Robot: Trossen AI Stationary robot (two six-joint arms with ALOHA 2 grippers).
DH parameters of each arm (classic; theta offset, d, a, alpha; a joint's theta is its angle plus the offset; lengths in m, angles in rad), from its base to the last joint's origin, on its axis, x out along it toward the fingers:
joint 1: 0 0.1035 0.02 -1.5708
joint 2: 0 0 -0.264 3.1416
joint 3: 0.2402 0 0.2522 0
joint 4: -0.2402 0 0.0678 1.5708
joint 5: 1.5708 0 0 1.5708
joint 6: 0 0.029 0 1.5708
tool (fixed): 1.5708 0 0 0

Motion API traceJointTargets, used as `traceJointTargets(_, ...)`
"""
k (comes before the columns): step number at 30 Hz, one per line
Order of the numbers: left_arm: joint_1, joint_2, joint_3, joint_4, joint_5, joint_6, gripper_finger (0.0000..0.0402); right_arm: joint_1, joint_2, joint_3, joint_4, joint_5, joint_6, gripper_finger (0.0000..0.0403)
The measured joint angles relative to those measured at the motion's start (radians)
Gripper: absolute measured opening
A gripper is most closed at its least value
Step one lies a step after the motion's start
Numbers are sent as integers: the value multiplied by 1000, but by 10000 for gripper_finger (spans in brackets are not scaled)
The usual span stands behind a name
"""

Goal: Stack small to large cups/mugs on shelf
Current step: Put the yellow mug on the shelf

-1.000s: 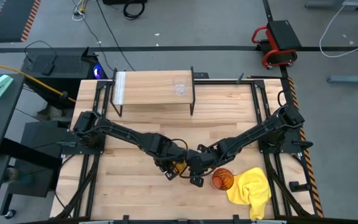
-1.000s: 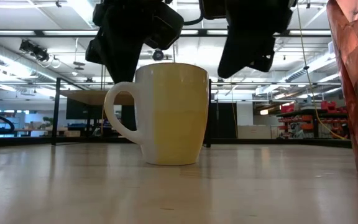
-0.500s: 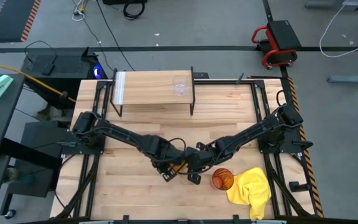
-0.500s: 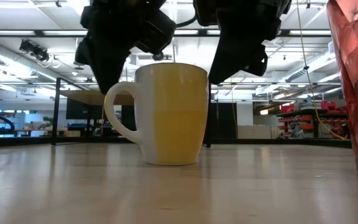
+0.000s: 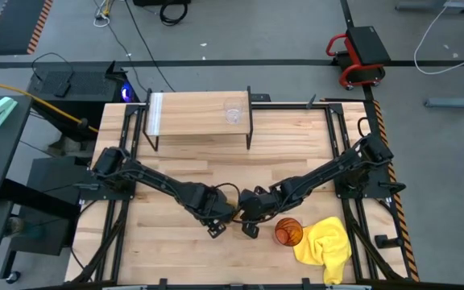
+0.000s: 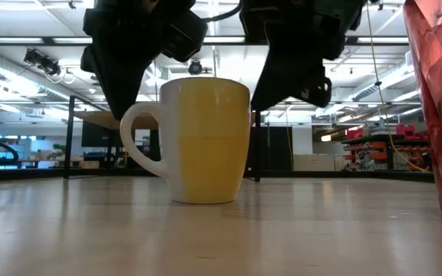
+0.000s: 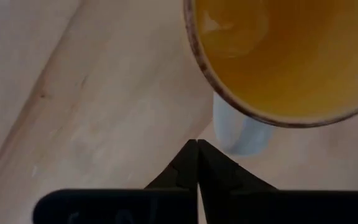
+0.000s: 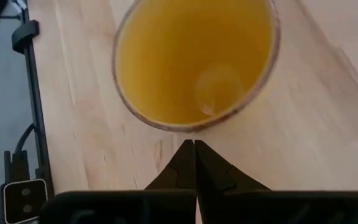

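The orange mug (image 6: 206, 142) stands upright on the tabletop, its pale handle (image 6: 133, 142) toward the table's left. In the high view both arms hide it. My left gripper (image 7: 197, 144) is shut and hovers beside the handle (image 7: 241, 132). My right gripper (image 8: 194, 144) is shut at the mug's opposite side, at the rim (image 8: 191, 129). The amber tumbler (image 5: 288, 232) stands to the right of the mug. The clear glass cup (image 5: 233, 113) stands on the shelf (image 5: 192, 117) at the far side. My right gripper meets the mug's outer wall just under the rim (image 8: 185, 132) with its shut fingertips, slanting down from the table's right. The mug stays upright with its base on the table. My left gripper has its shut tips close to the handle; whether they touch it cannot be told.
A yellow cloth (image 5: 326, 246) lies bunched by the tumbler near the table's right near corner. The tumbler (image 6: 440, 107) stands close to my right arm. Bare planks lie between the mug and the shelf.
Both grippers have come down lower around the mug and shifted toward the table's left. The mug has slid a short way toward the table's left, staying upright.
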Motion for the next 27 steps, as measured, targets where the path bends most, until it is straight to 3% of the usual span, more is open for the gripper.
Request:
traceJointTargets(12, -48, 0, -1, 61, -97, -85, 27, -4, -2, -32, 81, 1, 68, 0)
traceJointTargets(18, -50, 1, -2, 189, -92, -91, 20, -43, -2, -32, 69, 6, 57, 0)
traceJointTargets(27, -48, 1, -1, 193, -103, -95, 27, -78, -2, -32, 75, 3, 33, 0)
